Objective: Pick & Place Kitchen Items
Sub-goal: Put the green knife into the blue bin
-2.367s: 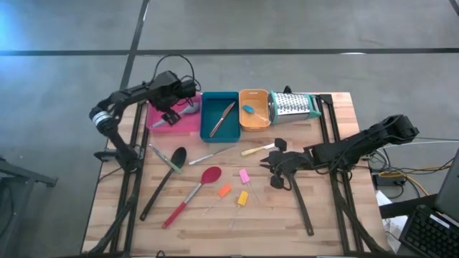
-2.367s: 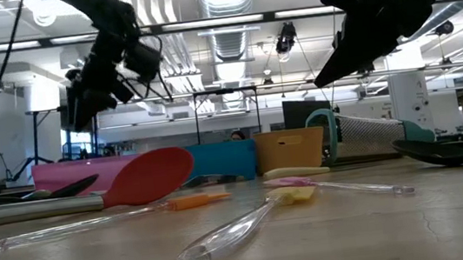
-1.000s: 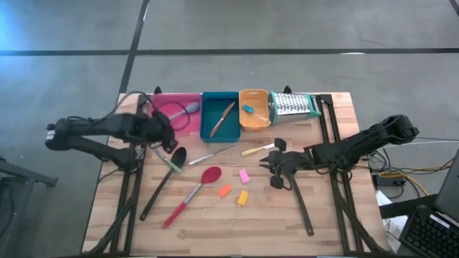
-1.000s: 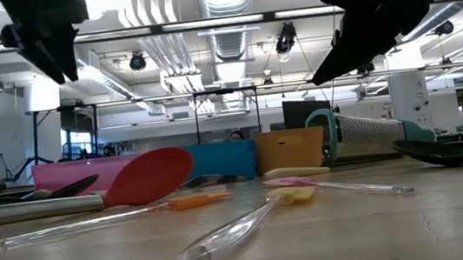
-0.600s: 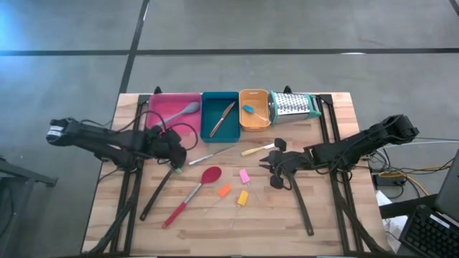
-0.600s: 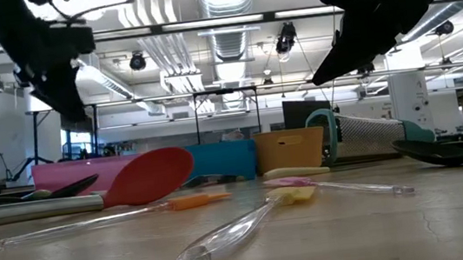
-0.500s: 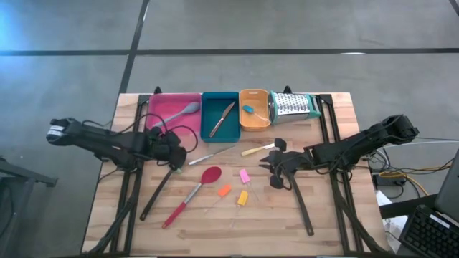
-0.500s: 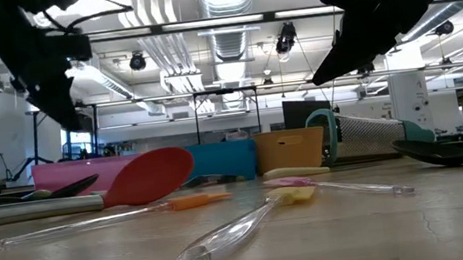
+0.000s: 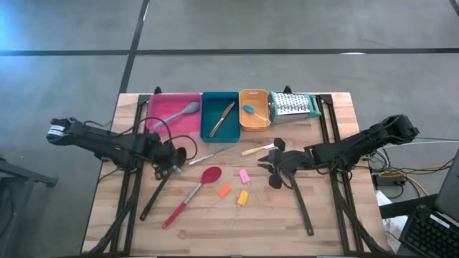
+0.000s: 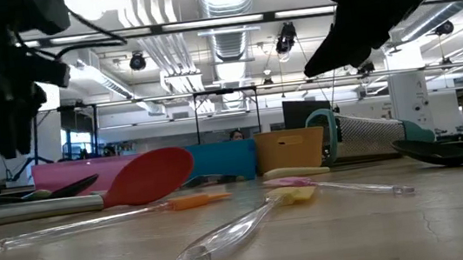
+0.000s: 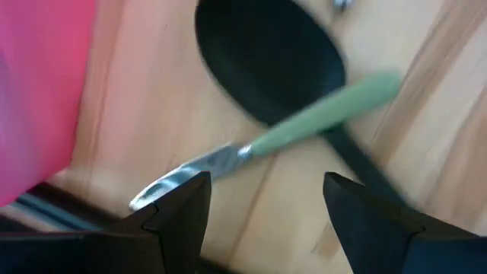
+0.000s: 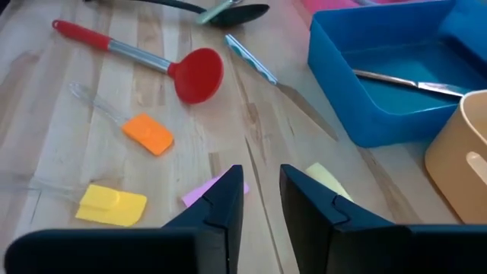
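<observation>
Since 2.4 s ago, the left gripper (image 9: 169,162) has swung from the pink tray (image 9: 159,115) down over the green-handled knife (image 11: 304,126), which lies across the black ladle (image 9: 163,179) at the table's 9 o'clock side. Its jaws stand apart but lined up along the knife, which runs ahead of both fingertips; I judge it should turn to close across the handle, move over it, then drop and pinch only the knife. At 3 o'clock the right gripper (image 9: 271,169) waits, jaws slightly apart.

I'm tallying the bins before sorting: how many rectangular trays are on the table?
3, side by side along the far edge: the pink tray at the left, the teal tray in the middle, the orange tray beside the grater.
</observation>
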Tool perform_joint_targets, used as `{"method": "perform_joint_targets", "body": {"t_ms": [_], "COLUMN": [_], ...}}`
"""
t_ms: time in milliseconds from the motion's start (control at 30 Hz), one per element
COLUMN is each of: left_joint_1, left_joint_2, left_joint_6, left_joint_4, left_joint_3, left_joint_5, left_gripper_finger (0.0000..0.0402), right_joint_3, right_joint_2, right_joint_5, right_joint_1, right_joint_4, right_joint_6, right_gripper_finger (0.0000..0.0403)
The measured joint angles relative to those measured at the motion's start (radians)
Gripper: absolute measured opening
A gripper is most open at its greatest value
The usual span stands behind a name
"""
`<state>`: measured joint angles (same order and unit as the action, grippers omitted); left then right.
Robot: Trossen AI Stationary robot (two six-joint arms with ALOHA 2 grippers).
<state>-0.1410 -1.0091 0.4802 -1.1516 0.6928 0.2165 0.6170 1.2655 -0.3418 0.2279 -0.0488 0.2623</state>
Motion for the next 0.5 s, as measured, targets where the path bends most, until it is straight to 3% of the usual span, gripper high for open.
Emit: {"method": "perform_joint_targets", "body": {"t_ms": [167, 500], "left_joint_1": [0.000, 0.001], "left_joint_2": [-0.002, -0.002], "left_joint_6": [-0.133, -0.142], "left_joint_4": [-0.027, 0.000], "left_joint_3": [-0.027, -0.043], "left_joint_5": [-0.019, 0.000], "left_gripper_finger": [0.0256, 0.0255], "right_joint_3": [0.000, 0.000], "right_joint_2": [0.000, 0.000], "right_joint_5": [0.000, 0.000], "right_joint_1": [0.000, 0.000], "right_joint_4": [-0.003, -0.015], "right_joint_6": [-0.003, -0.010], "right_gripper_finger": [0.0090, 0.0079]}}
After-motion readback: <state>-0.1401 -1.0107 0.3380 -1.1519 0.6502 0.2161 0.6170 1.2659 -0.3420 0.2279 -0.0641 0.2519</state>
